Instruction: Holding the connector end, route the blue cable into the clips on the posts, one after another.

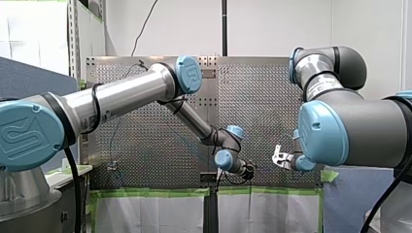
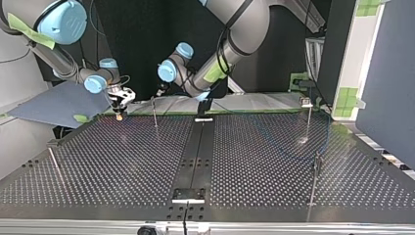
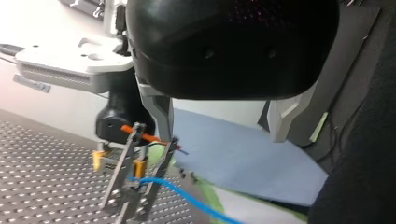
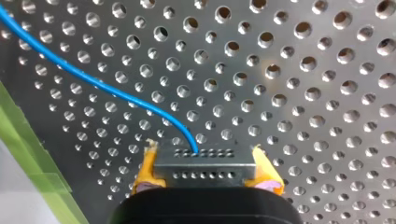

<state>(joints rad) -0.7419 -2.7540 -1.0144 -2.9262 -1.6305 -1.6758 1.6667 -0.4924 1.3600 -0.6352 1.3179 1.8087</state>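
Right gripper: your right arm's yellow-padded gripper (image 4: 205,179) is clenched on the grey perforated connector block (image 4: 205,161).
Left gripper: your left arm's metal-fingered gripper (image 3: 224,137) is spread wide and holds nothing.
Cable: the thin blue cable (image 4: 93,81) curves from the connector over the perforated metal table (image 4: 303,93).
Nearest post: a thin metal post (image 2: 154,111) stands near your right gripper.
Risk: loose cable may snag a post or ride past its clip, and a hard pull could slip the connector.
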